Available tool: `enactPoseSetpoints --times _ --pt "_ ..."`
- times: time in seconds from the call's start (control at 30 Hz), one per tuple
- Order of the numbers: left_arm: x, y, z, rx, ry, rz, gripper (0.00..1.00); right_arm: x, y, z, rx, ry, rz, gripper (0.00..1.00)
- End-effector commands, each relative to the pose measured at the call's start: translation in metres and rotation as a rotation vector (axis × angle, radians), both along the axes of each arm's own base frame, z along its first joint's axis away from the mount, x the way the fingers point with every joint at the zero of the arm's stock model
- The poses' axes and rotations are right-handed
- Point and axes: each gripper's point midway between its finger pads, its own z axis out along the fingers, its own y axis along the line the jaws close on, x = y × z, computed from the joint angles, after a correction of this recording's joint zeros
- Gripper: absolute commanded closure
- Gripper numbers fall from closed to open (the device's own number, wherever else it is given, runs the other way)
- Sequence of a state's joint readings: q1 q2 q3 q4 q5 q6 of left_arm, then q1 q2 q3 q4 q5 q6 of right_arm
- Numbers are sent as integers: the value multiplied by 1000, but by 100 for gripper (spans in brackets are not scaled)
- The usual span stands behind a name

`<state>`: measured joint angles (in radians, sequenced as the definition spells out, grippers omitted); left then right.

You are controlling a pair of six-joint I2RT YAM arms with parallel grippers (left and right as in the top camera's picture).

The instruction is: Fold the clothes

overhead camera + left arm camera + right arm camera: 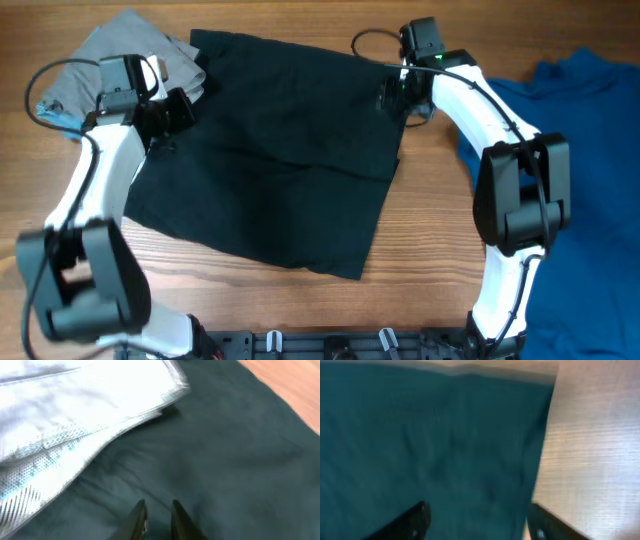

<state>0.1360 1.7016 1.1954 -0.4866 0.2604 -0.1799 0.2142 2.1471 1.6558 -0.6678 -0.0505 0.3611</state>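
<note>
the black garment [270, 160] lies spread nearly flat across the middle of the table [430, 250]. a grey garment [130, 50] is bunched at its far left corner and a blue garment [590, 130] lies well apart on the right. it looks thin, limp and light, so it will likely sag and crease wherever it is lifted and drag along the wood rather than keep its shape. the safest holds seem to be the two far corners or the hem just inside them, pinched through every layer so the lower one is not left behind. the left fingers [139, 519] are nearly closed, with only a slit between them and no cloth seen in it, and hover over the dark fabric just beside the grey garment's edge. the right fingers [415, 517] are spread wide over the garment's right border, where cloth meets bare table. much stays unclear: black swallows the seams, so the waistband, the leg openings and the number of layers cannot be made out. the right wrist view is blurred, the left arm covers part of the grey garment, and the blue garment is cut off at the frame edge.
</note>
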Motion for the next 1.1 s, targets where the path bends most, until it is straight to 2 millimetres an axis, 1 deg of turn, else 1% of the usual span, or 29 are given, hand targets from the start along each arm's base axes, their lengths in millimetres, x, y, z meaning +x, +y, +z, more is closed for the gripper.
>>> enactPoseSetpoints --times 0.0,0.03,0.07,0.1,0.17,0.2,0.27,0.3,0.33,0.4,0.47,0.5,0.53,0.57,0.6,0.63,0.67,0.7,0.73,0.8,0.87,0.9,0.93,0.97,1.0,1.03,1.07 --pt "-26 -37 47 58 -76 -207 78 38 -26 1 27 -113 -101 39" --pt "-34 -44 59 63 -91 -223 77 47 -30 -1 36 -140 -107 39" --pt "-41 -50 73 66 -115 -237 75 54 -33 -4 38 -164 -111 36" --pt "-46 -52 81 68 -131 -242 73 58 -34 -5 41 -176 -109 35" --pt "-57 -57 106 75 -188 -251 67 64 -32 -17 50 -183 -106 35" --pt "-63 -59 119 79 -218 -256 64 64 -27 -26 70 -173 -90 36" --pt "-71 -59 130 83 -243 -255 60 60 -13 -40 133 -139 -35 43" --pt "-74 -59 133 83 -248 -255 58 57 -8 -44 148 -130 6 48" --pt "-75 -59 134 83 -249 -254 57 56 -5 -44 155 -129 28 49" --pt "-77 -59 132 81 -238 -255 57 53 -5 -44 150 -118 47 62" --pt "-77 -59 132 81 -235 -254 56 50 -8 -44 147 -108 52 90" --pt "-77 -59 132 81 -235 -254 55 50 -10 -38 145 -113 54 96" --pt "-77 -59 132 81 -235 -254 55 52 -14 -29 146 -129 48 96" --pt "-77 -59 132 81 -235 -254 54 57 -17 -15 152 -162 44 96" --pt "-77 -59 132 81 -235 -254 54 65 -18 2 178 -214 49 96" --pt "-77 -59 132 81 -236 -255 54 75 -17 23 221 -283 64 96" --pt "-77 -59 132 82 -238 -254 54 87 -20 44 246 -360 65 96" --pt "-76 -59 133 82 -242 -254 53 98 -27 59 266 -422 29 96" --pt "-75 -59 132 82 -242 -254 53 108 -37 68 275 -472 -3 96" --pt "-75 -59 132 80 -241 -252 53 117 -61 62 202 -497 -80 96" --pt "-73 -59 133 81 -249 -252 51 124 -94 51 75 -513 -186 96" --pt "-72 -59 134 82 -254 -252 51 125 -109 46 27 -513 -230 83" --pt "-72 -59 134 82 -255 -252 50 124 -120 45 8 -514 -245 47" --pt "-72 -59 134 82 -254 -252 48 123 -126 44 -3 -508 -226 29" --pt "-72 -59 134 82 -255 -252 46 119 -131 48 3 -493 -211 19" --pt "-72 -59 134 82 -255 -252 42 106 -139 57 34 -451 -210 12" --pt "-72 -59 135 83 -257 -252 37 94 -137 66 77 -414 -192 10"
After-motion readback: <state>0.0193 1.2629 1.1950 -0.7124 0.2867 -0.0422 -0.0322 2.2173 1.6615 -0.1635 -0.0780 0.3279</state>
